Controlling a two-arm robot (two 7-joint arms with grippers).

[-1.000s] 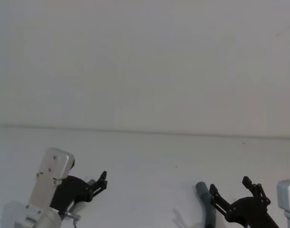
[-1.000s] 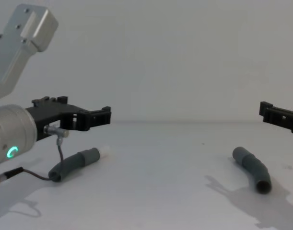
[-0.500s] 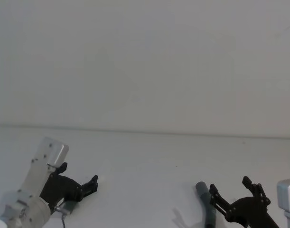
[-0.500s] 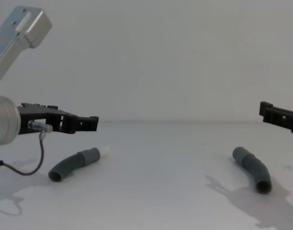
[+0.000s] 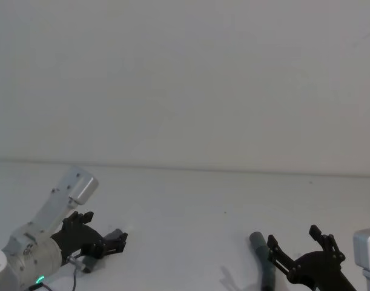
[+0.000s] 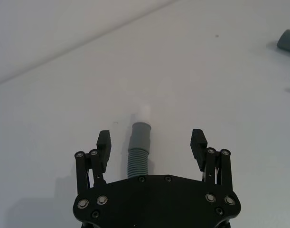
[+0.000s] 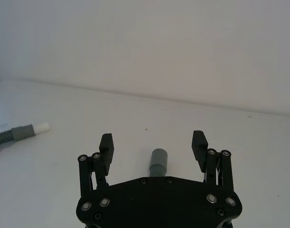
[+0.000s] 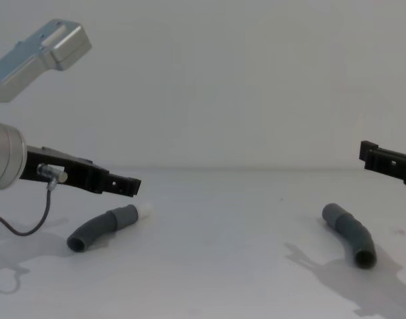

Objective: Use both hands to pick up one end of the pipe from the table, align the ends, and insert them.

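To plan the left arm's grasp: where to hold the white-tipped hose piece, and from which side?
Probably the ribbed section behind the grey cuff, from above, straddling it: the hose piece lies flat, and its white tip must stay free.

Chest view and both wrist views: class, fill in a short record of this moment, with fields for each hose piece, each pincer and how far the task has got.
white-tipped hose piece: lying on the table, robot's left side
socket hose piece: lying on the table, robot's right side, open end toward the chest camera
left pincer: open, above the white-tipped hose piece, fingers either side of it in the wrist view, not closed on it
right pincer: open, raised above the socket hose piece
progress: neither piece picked up; ends far apart
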